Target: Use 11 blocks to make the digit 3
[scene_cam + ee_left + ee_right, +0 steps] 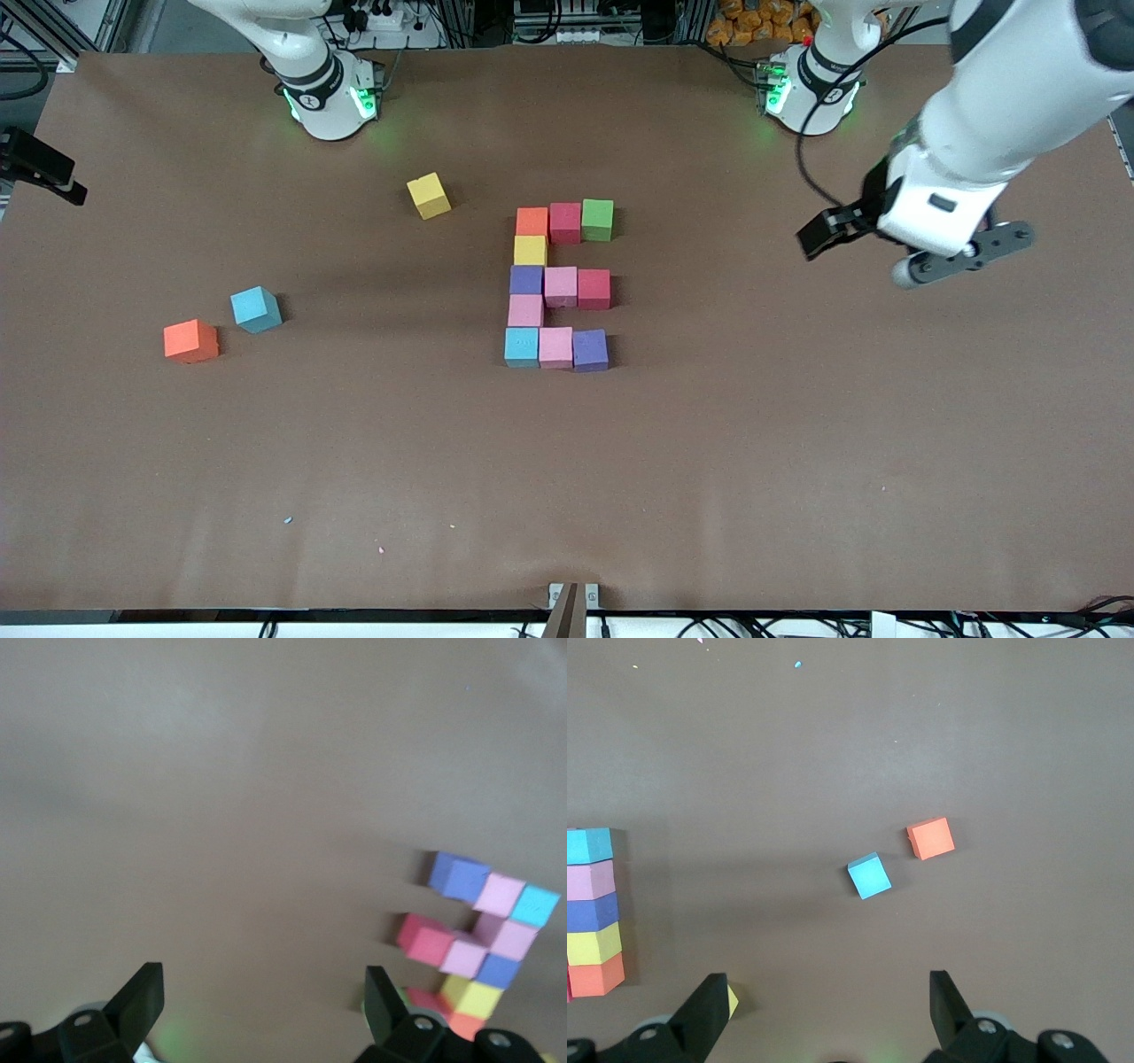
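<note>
The digit 3 (558, 283) lies mid-table as a blocky figure of several cubes: orange, red and green in the bar nearest the robots, a yellow, purple, pink and blue spine, a pink-red middle bar, and a pink-purple bar nearest the camera. It also shows in the left wrist view (478, 939), and its spine in the right wrist view (594, 912). My left gripper (819, 235) is open and empty in the air toward the left arm's end, apart from the figure; its fingers (142, 1001) frame bare table. My right gripper (828, 1001) is open and empty, partly outside the front view.
Three loose cubes lie toward the right arm's end: a yellow one (429, 195) (732, 999) near the right arm's base, and a blue one (256, 309) (869, 875) beside an orange one (190, 341) (930, 837). The brown table (709, 443) spreads around them.
</note>
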You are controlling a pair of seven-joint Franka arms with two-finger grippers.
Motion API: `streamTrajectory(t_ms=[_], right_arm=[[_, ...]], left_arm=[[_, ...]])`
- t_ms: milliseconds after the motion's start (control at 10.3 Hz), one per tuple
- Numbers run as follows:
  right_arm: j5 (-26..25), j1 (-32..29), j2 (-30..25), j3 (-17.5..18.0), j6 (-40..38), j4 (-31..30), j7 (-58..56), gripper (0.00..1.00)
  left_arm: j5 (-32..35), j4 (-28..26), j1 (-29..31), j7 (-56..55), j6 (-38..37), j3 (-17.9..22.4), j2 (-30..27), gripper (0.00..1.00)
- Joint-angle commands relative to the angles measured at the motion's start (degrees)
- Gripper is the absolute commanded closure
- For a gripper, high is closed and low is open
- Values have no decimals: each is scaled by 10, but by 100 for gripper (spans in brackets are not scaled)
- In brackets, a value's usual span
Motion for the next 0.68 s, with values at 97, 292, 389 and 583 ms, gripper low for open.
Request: streamTrajectory(t_ms=[97, 292, 389, 583], right_arm=[[-6, 10, -18, -4, -7, -14, 10, 0], [-6, 9, -14, -6, -7, -10, 9, 0], [-9, 9, -14, -6, -8, -9, 5, 0], [-11, 9, -8, -6, -9, -7, 4, 0]], left_arm=[[5, -10, -70, 151, -22, 135, -40, 0], [5, -19, -65, 197, -39, 151, -68, 0], [5, -19, -68, 217, -46, 174, -75, 0], [5, -19, -65, 286, -51, 195, -84, 0]])
